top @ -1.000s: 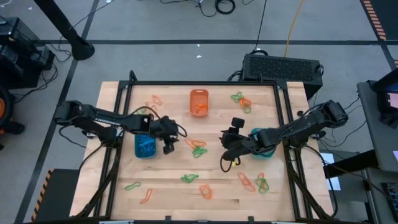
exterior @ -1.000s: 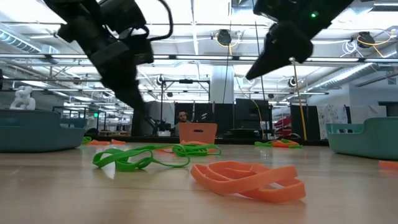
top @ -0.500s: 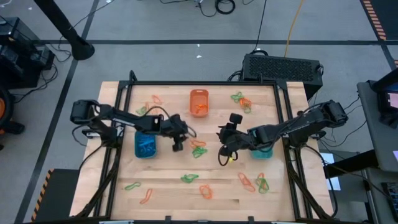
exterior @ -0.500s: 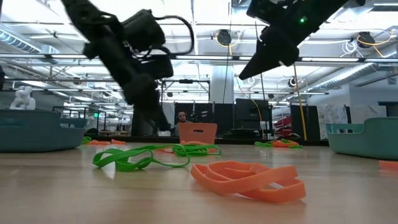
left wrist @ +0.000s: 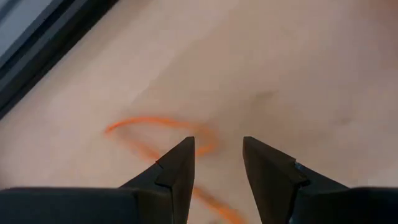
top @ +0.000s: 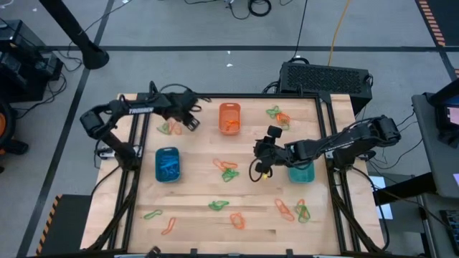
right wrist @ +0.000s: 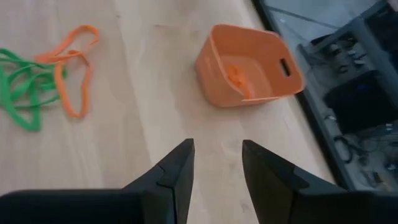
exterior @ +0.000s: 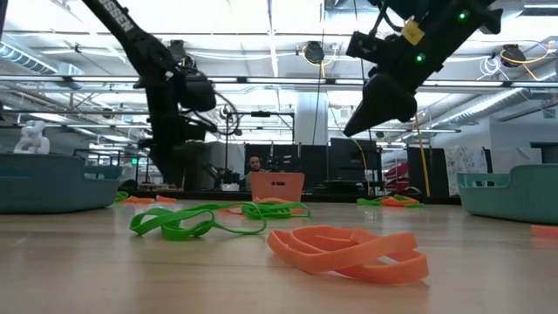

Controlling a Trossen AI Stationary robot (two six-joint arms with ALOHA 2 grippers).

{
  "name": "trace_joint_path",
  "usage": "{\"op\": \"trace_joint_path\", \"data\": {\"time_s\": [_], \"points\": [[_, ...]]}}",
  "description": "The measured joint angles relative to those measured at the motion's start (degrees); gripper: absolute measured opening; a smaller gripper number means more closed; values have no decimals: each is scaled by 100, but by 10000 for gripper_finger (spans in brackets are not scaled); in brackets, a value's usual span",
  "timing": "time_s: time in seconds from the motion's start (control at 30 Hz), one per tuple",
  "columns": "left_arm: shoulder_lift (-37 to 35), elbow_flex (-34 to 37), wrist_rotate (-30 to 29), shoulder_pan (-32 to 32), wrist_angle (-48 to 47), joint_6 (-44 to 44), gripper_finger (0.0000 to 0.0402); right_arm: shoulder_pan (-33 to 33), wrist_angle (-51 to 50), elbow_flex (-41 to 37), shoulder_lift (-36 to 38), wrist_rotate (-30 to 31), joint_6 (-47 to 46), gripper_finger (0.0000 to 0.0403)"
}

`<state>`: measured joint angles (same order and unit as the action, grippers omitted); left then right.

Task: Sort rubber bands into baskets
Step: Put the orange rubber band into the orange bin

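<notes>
Landmark: I place everything from the orange basket (top: pixel 229 117), at the far middle of the wooden table (top: pixel 193 215).
Around: blue basket (top: pixel 167 165) nearer me and leftward; teal basket (top: pixel 301 173) nearer and rightward; a black box (top: pixel 326 77) beyond the table.
Room: open workshop, ceiling lights, a person far behind.
Left gripper (top: pixel 192 122): just left of the orange basket, fingers parted and empty, an orange rubber band (left wrist: pixel 155 134) on the wood below its tips.
Right gripper (top: pixel 261 169): nearer me, rightward, fingers parted, empty; mixed rubber bands (top: pixel 228 170) beside it.
</notes>
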<state>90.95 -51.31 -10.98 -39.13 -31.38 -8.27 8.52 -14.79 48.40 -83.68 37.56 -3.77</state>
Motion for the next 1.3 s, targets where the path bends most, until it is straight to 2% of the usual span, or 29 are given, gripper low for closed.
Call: {"op": "trace_joint_path", "data": {"time_s": [0.13, 0.23, 0.53, 0.8, 1.03, 1.23, 1.3], "points": [[158, -4, 3, -529, 22, -35, 144, -86, 56, -42, 0, -337, 21, 128], [269, -4, 5, -714, 75, -30, 144, -125, 60, -59, 0, -358, 22, 128], [698, -24, 38, -873, 71, -21, 144, -134, 94, -57, 0, -357, 42, 128], [761, -29, 243, -897, -47, 109, 140, -134, 137, -57, 0, -361, 133, 128], [770, -32, 252, -890, -650, 177, 100, -134, 138, -57, 0, -359, 149, 128], [771, -11, 390, -860, -393, 461, 19, -138, 140, -57, 0, -359, 170, 128], [771, -30, 365, -837, -336, 476, 8, -138, 144, -57, 0, -361, 170, 128]]}}
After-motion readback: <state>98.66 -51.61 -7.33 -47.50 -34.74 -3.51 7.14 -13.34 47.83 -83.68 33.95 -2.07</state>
